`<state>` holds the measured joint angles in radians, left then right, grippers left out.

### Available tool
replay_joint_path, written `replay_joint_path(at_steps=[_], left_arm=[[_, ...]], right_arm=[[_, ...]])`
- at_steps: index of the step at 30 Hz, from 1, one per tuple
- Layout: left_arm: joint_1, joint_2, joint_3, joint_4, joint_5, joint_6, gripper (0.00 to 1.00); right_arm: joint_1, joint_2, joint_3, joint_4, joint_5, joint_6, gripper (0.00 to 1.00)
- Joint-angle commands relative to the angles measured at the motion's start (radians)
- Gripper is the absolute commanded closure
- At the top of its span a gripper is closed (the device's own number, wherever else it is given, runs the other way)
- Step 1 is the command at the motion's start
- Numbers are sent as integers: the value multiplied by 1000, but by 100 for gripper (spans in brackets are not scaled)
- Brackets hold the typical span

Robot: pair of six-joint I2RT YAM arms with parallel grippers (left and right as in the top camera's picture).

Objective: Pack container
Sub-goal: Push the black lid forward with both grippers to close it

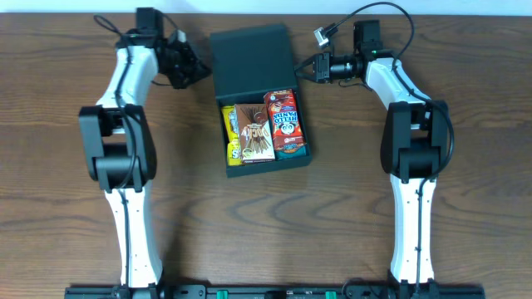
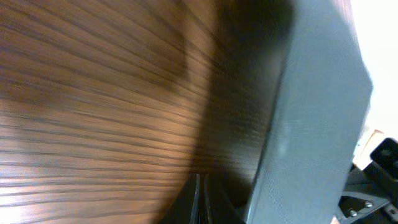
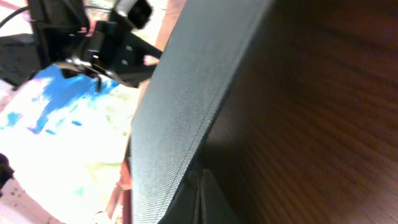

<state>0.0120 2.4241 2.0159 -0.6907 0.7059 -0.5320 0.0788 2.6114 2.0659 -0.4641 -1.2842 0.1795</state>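
The dark teal-grey container (image 1: 252, 56) sits at the table's middle back, its flap lid raised behind the open tray. Inside lie a yellow pack (image 1: 230, 124), a brown pack (image 1: 253, 131) and a red pack (image 1: 285, 123). My left gripper (image 1: 202, 73) is shut and empty, low beside the lid's left edge. The right gripper (image 1: 301, 66) is shut and empty against the lid's right edge. In the left wrist view the shut gripper (image 2: 199, 186) points along the table next to the lid (image 2: 311, 124). In the right wrist view the shut gripper (image 3: 198, 186) lies right under the lid's edge (image 3: 180, 106).
Brown wooden table (image 1: 332, 216) all around the container. Both arm bases stand at the front edge. A cable and small connector (image 1: 324, 35) hang near the right wrist.
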Motion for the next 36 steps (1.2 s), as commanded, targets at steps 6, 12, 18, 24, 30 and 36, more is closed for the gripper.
replay_joint_path(at_steps=[6, 12, 18, 24, 30, 36], left_arm=[[-39, 2, 11, 19, 5, -29, 94], [-39, 2, 11, 97, 163, 58, 94], [-39, 1, 11, 123, 306, 156, 94], [-39, -7, 11, 115, 394, 196, 94], [-40, -96, 11, 111, 386, 237, 94], [-46, -206, 11, 41, 380, 340, 94]], right_arm=[[23, 11, -1, 19, -193, 0, 98], [18, 11, -1, 51, -276, 11, 98], [16, 11, -1, 53, -276, 19, 98], [16, 10, 0, 53, -276, 87, 98], [13, -35, 0, 53, -276, 142, 98], [25, -121, 0, 52, -276, 154, 98]])
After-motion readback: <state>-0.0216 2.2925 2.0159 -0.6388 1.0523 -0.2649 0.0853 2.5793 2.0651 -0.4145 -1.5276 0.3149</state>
